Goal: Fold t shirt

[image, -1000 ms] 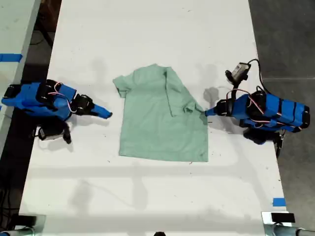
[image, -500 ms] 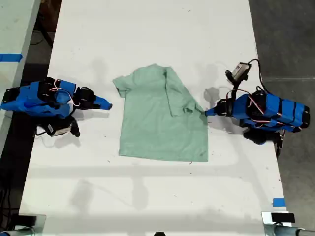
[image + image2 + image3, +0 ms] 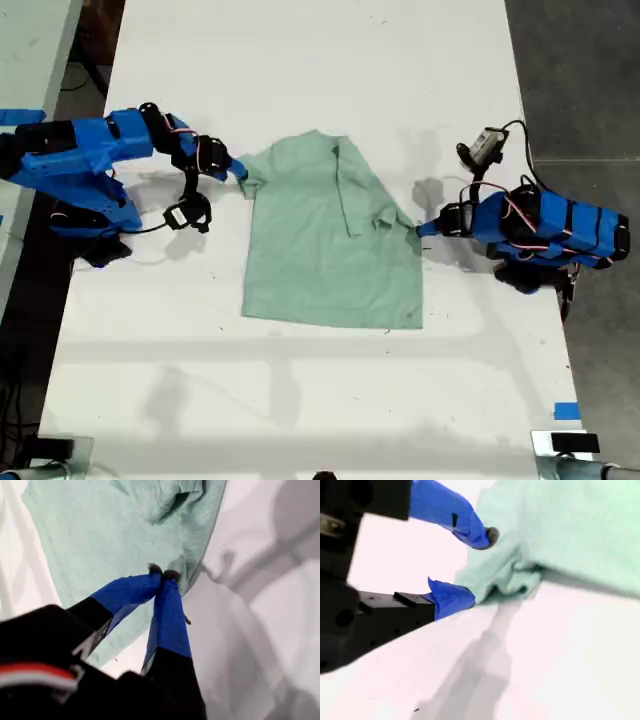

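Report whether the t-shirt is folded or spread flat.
Partly folded: the t shirt has one sleeve side turned inward over its body; the other sleeve remains spread.

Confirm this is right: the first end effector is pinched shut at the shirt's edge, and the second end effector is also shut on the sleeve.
Not quite. My second end effector is open, its fingers straddling the bunched sleeve of the t shirt, as the second wrist view shows. My first end effector is pinched shut at the shirt's edge.
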Robot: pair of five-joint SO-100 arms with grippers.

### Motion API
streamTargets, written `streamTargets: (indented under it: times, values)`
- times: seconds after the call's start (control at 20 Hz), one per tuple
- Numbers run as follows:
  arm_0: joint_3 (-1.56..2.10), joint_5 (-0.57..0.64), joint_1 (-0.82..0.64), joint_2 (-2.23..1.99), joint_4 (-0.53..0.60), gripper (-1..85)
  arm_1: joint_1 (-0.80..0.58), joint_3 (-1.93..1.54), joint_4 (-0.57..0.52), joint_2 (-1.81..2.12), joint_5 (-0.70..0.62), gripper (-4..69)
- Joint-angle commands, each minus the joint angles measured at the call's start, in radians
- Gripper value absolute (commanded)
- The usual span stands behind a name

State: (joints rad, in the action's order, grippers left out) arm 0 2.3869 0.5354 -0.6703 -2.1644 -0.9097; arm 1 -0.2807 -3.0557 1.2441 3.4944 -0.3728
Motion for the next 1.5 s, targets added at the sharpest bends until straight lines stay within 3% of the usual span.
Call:
streamTargets:
  times: [0.0,0.45,1.1,1.25,1.45]
  values:
    - [-0.103,0.087,-0.115,0.15,0.074,15.7,0.012,-0.049,-0.023,0.017,-0.021,0.2]
    - [-0.362,0.11,-0.147,0.483,0.069,15.1,0.018,-0.048,-0.023,0.017,-0.02,0.2]
    - [-0.416,-0.048,-0.144,0.537,-0.066,15.2,0.021,-0.048,-0.023,0.017,-0.015,0.2]
    - [-0.575,-0.055,-0.155,0.756,-0.176,0.0,0.021,-0.048,-0.023,0.017,-0.015,0.2]
    - [-0.716,-0.074,-0.086,0.746,-0.268,0.0,0.023,-0.048,-0.021,0.017,-0.014,0.2]
